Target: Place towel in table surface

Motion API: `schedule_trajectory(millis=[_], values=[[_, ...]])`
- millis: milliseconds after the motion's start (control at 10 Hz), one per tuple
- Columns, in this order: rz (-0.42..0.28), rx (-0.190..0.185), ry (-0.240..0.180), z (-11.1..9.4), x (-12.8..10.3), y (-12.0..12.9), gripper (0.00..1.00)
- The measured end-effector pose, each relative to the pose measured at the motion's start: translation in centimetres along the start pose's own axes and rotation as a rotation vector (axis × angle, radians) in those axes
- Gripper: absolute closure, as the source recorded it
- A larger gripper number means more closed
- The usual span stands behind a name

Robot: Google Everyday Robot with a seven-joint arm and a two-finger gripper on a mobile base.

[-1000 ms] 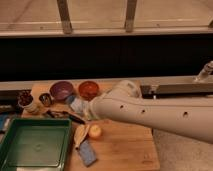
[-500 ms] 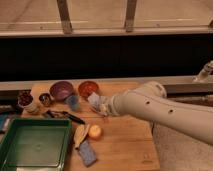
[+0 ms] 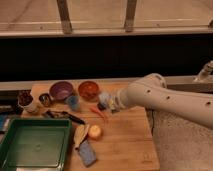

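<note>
Retracted rightward, the end effector (image 3: 106, 104) clamps the crumpled pale grey-blue towel (image 3: 104, 98).

White arm (image 3: 170, 97) reaching leftward, tool (image 3: 106, 102) low at its end, fingers closed

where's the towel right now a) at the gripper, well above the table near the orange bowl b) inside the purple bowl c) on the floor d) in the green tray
a: the towel is bunched at the gripper, which is shut on it well above the table surface, right of the orange bowl.
</note>
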Motion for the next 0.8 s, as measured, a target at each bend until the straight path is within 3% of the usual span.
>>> schedule_trajectory(millis=[200, 800], values=[[0.020, 0.024, 0.049, 1.03, 0.12, -0.31, 1.00], [0.041, 0.027, 0.066, 1.32, 0.58, -0.97, 1.00]])
